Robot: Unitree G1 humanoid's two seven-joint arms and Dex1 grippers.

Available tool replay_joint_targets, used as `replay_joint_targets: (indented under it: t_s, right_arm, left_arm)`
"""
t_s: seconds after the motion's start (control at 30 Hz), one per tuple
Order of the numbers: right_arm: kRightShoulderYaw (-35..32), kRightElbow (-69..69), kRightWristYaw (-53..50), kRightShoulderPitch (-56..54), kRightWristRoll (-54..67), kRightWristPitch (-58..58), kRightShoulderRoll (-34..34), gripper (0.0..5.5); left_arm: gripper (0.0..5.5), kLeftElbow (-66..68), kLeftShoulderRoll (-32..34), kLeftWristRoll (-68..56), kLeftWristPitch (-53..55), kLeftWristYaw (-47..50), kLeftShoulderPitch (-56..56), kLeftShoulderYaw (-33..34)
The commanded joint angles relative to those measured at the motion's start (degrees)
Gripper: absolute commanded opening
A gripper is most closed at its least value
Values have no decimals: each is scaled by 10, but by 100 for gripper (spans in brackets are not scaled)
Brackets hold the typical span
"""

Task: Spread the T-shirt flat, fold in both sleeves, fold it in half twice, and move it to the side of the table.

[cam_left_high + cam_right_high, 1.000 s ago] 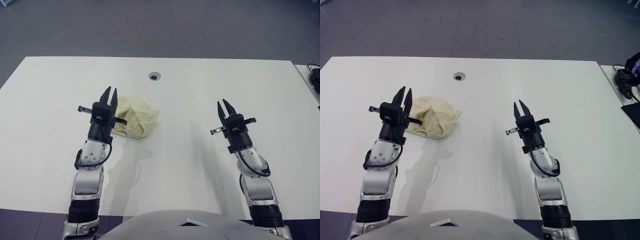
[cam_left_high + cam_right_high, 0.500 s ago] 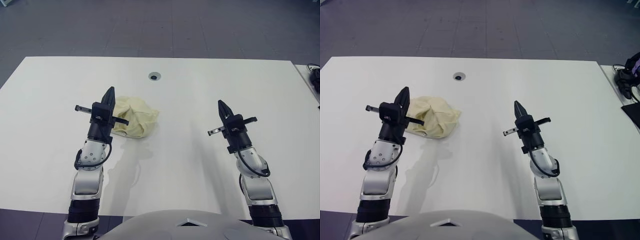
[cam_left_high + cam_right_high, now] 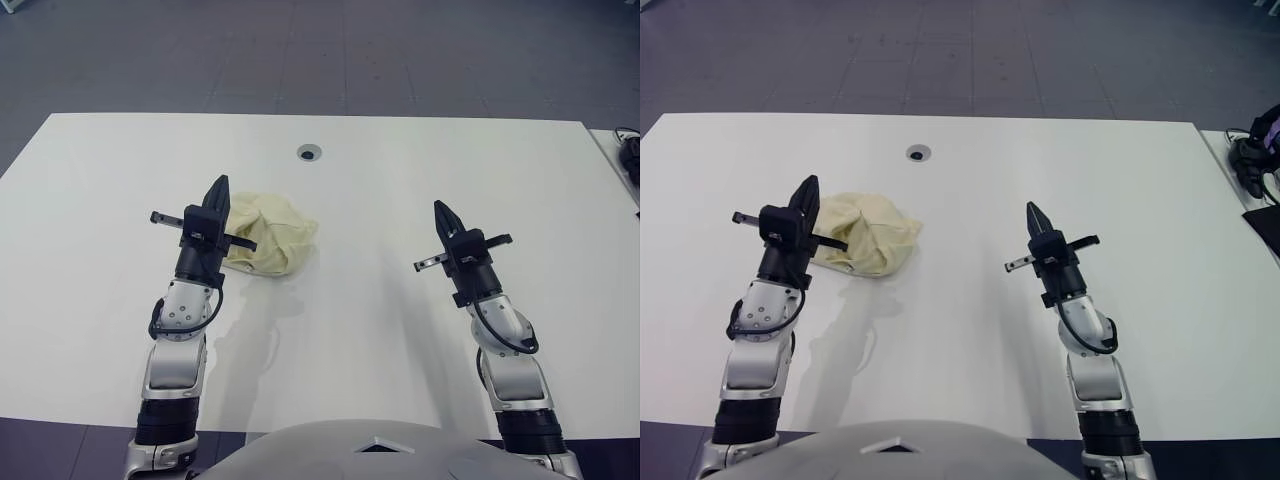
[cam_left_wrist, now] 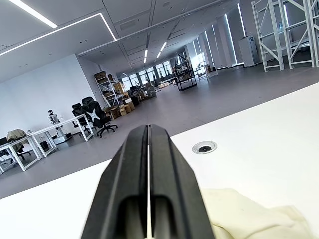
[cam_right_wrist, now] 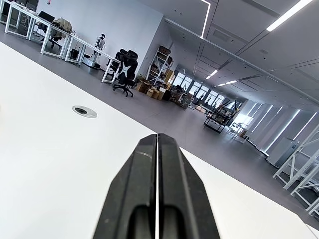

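Left eye view: T-shirt (image 3: 270, 235), pale yellow, lies crumpled in a bunched heap, not spread, no sleeve to be made out. It sits on the left half of the white worktop (image 3: 400, 330), about midway between the near and far edges and well in from the left edge.

Left gripper (image 3: 218, 186) is clenched with nothing in it and points toward the far edge, just beside the heap's left side. From the head views its body overlaps the cloth's edge; whether it touches the cloth cannot be told. In the left wrist view the two black fingers (image 4: 127, 184) are pressed flat together with only a thin seam between them, and the cloth lies on the worktop beyond and to one side of them.

Right gripper (image 3: 441, 209) is also clenched and empty. It is over the right half of the worktop, pointing at the far edge, well apart from the T-shirt. The right wrist view shows its fingers (image 5: 137, 199) closed tight over bare white surface.

Round cable port (image 3: 309, 152) is set in the worktop near the middle of the far edge, beyond the heap and apart from it. Grey tiled floor (image 3: 300, 50) lies past the far edge.
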Motion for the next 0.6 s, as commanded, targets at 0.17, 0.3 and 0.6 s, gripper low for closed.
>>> replay_joint_targets:
  t_s: [0.17,0.3,0.6]
  right_arm:
    - [75,-66,121,-20,-36,151,-50,42]
    - [73,-89,161,-77,27,235,-35,106]
    - [95,-105,197,-146,45,334,-43,263]
  left_arm:
    - [44,9,19,14,24,11,-5,32]
    - [111,34,55,68,77,23,-13,49]
    - [275,127,112,143,152,-1,-35,14]
